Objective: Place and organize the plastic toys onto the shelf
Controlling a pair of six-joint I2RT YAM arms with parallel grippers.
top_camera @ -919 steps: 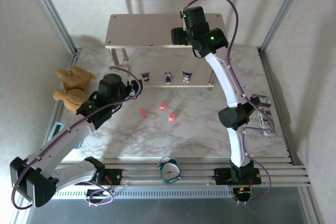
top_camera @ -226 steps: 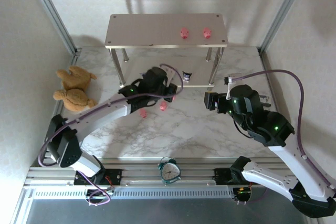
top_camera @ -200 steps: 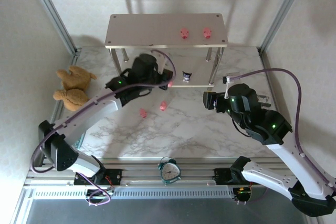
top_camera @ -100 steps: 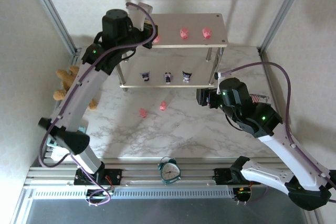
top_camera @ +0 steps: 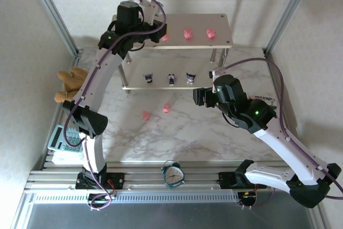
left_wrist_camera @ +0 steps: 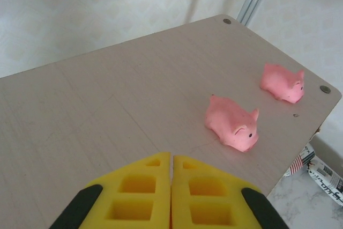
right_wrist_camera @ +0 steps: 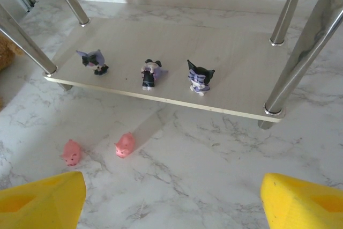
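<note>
The shelf (top_camera: 139,25) stands at the back. Two pink pigs (top_camera: 188,34) (top_camera: 211,34) lie on its top board (left_wrist_camera: 107,95); they show as the nearer pig (left_wrist_camera: 231,123) and farther pig (left_wrist_camera: 282,82) in the left wrist view. My left gripper (top_camera: 159,36) (left_wrist_camera: 171,156) hovers over that board, shut, with a third pink pig (top_camera: 165,37) at its tips, hidden under the fingers in the wrist view. Three purple-and-white figurines (right_wrist_camera: 95,60) (right_wrist_camera: 150,73) (right_wrist_camera: 199,76) stand on the lower board (right_wrist_camera: 241,73). Two pink pigs (right_wrist_camera: 124,144) (right_wrist_camera: 71,152) lie on the table. My right gripper (top_camera: 199,97) (right_wrist_camera: 171,202) hangs open above the marble, holding nothing.
A brown teddy bear (top_camera: 69,81) lies left of the shelf, partly behind my left arm. A teal clock (top_camera: 172,174) sits on the front rail and a calculator (top_camera: 63,138) at the left edge. Silver shelf legs (right_wrist_camera: 292,73) and frame posts (top_camera: 53,12) flank the space.
My left arm has swung from the table up over the top board with a pink pig, then shifted right. My right gripper has drifted left toward the shelf front.
</note>
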